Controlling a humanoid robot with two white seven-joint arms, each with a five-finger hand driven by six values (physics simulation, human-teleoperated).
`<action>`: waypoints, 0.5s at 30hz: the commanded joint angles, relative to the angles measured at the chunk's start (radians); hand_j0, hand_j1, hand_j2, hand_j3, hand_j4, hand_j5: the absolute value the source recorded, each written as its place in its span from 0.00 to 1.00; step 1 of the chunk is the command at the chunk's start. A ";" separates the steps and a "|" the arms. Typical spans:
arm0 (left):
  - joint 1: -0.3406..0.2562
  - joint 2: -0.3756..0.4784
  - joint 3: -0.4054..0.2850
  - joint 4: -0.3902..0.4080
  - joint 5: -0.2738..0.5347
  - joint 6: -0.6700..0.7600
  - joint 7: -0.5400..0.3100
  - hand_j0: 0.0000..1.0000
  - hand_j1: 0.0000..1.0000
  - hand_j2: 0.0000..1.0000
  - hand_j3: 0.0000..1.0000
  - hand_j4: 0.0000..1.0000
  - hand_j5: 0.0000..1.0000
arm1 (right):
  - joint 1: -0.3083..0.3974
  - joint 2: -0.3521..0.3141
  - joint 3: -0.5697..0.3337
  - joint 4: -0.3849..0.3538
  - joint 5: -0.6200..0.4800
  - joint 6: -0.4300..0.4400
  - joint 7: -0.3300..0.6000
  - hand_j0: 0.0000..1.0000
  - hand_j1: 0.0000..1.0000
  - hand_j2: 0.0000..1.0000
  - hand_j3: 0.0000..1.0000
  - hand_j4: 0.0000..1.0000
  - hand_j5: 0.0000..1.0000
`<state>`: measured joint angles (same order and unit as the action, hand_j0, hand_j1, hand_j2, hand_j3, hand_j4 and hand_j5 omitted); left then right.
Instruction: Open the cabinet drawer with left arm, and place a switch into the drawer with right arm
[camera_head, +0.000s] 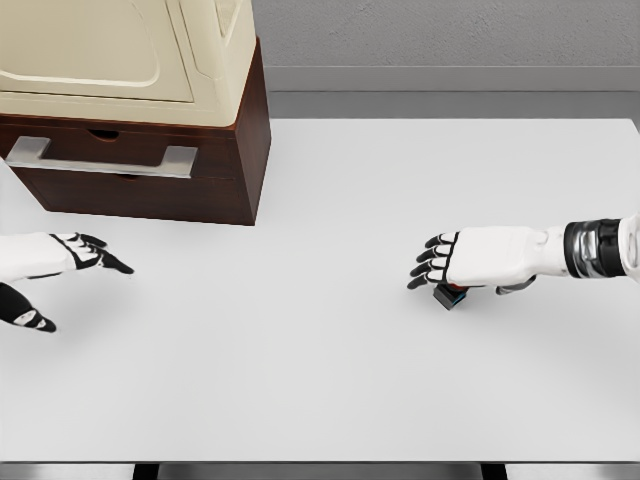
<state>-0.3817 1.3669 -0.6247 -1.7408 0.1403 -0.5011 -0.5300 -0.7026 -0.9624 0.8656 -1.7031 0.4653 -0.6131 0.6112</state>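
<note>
Switch (452, 296): small dark block, judged light and rigid; only a corner is seen, directly under the right robot hand (440, 262). That hand is laid over it, fingers extended, not clenched; contact cannot be confirmed. A pinch across the short sides is judged suitable.

Drawer (120, 160): shut, contents hidden, metal handle (100, 157) well beyond the left robot hand (60, 275), which is released, holding nothing, above the desk (320, 380).
</note>
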 joint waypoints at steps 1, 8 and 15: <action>-0.005 0.044 0.020 0.000 0.097 -0.062 0.001 1.00 1.00 1.00 1.00 1.00 1.00 | 0.000 -0.001 0.000 0.000 -0.004 0.002 0.000 1.00 1.00 1.00 1.00 1.00 1.00; -0.128 -0.043 0.036 0.035 0.122 0.070 0.002 1.00 1.00 1.00 1.00 1.00 1.00 | 0.000 -0.001 0.000 0.000 -0.004 0.002 0.000 1.00 1.00 1.00 1.00 1.00 1.00; -0.157 -0.112 0.036 0.040 0.088 0.265 0.012 1.00 1.00 1.00 1.00 1.00 1.00 | 0.000 -0.001 0.000 0.000 -0.004 0.002 0.000 1.00 1.00 1.00 1.00 1.00 1.00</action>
<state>-0.5400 1.2707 -0.5901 -1.7027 0.2270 -0.2859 -0.5211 -0.7026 -0.9624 0.8657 -1.7032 0.4657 -0.6131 0.6112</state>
